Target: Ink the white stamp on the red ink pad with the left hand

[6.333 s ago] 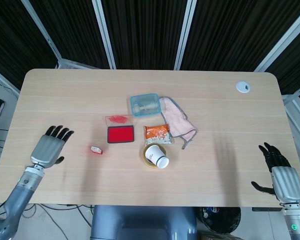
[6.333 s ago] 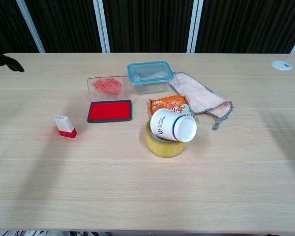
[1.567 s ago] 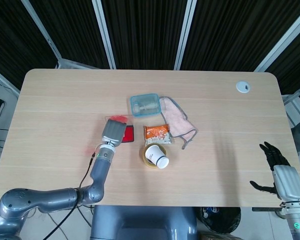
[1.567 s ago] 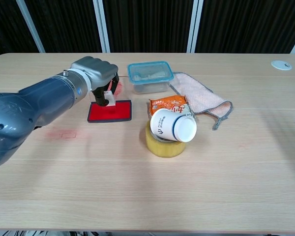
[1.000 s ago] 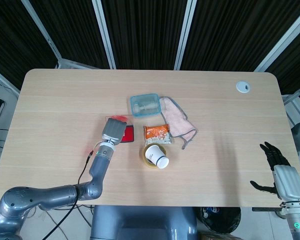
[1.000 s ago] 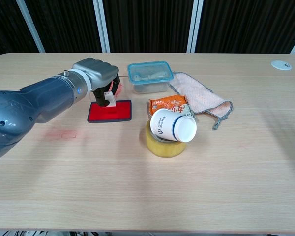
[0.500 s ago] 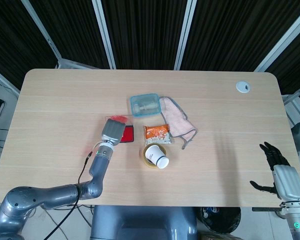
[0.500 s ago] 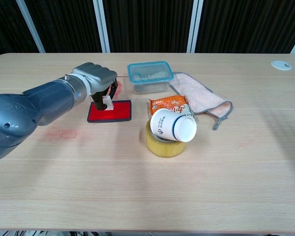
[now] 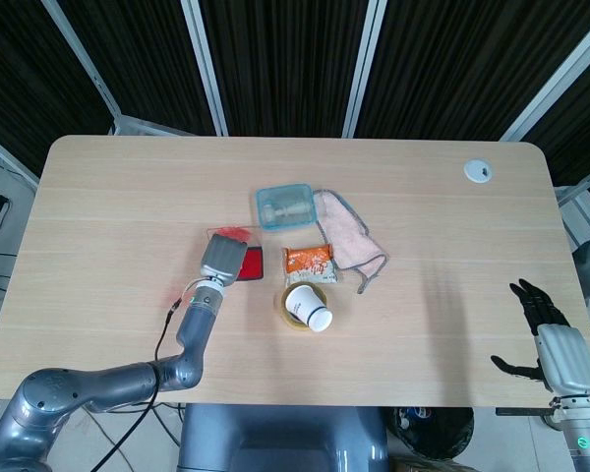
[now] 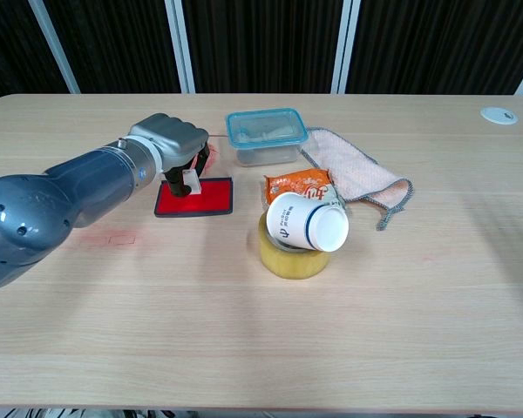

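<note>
My left hand (image 10: pixel 170 139) grips the white stamp (image 10: pixel 189 181) and holds it down on the red ink pad (image 10: pixel 207 198), at the pad's left half. In the head view the left hand (image 9: pixel 219 260) covers most of the ink pad (image 9: pixel 254 265), and the stamp is hidden under it. My right hand (image 9: pixel 559 346) hangs off the table's right front corner with its fingers spread, holding nothing.
The pad's clear lid, smeared red (image 10: pixel 205 148), lies just behind the left hand. A blue-lidded box (image 10: pixel 266 135), a pink cloth (image 10: pixel 357 177), an orange snack packet (image 10: pixel 301 185) and a paper cup (image 10: pixel 307 221) lying on a tape roll (image 10: pixel 288 255) crowd the pad's right side.
The left hand has carried the stamp from the table left of the pad onto its red surface. The right hand has not moved.
</note>
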